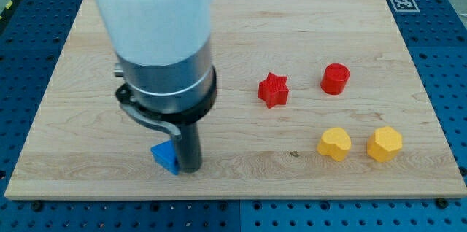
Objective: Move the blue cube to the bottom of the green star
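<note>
The dark rod's tip (190, 168) touches the small blue plastic cube (166, 157) at its three o'clock, holding nothing. No green star shows, perhaps hidden behind the arm, so progress cannot be judged.

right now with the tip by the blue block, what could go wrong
1. The green star does not show; the arm likely hides it, so I could misjudge the goal.
2. My tip sits at the right side of the blue block, near the board bottom edge; a downward push might slide it off.
3. The contact looks off-centre, so the block may rotate instead of travelling straight.
</note>
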Tool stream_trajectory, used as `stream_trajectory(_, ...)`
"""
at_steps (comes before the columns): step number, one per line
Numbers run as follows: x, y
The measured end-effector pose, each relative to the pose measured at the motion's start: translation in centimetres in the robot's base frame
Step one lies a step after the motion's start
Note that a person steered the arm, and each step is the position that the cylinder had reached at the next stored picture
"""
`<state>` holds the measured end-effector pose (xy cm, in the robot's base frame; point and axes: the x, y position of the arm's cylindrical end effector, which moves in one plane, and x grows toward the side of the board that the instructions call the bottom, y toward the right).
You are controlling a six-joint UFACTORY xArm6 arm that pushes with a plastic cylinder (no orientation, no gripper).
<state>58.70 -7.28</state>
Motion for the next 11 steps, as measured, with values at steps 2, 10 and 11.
stream_trajectory(2,0.0,-2.8)
stream_trajectory(10,-7.3,-3.0)
stream_trajectory(11,-7.3,-4.1)
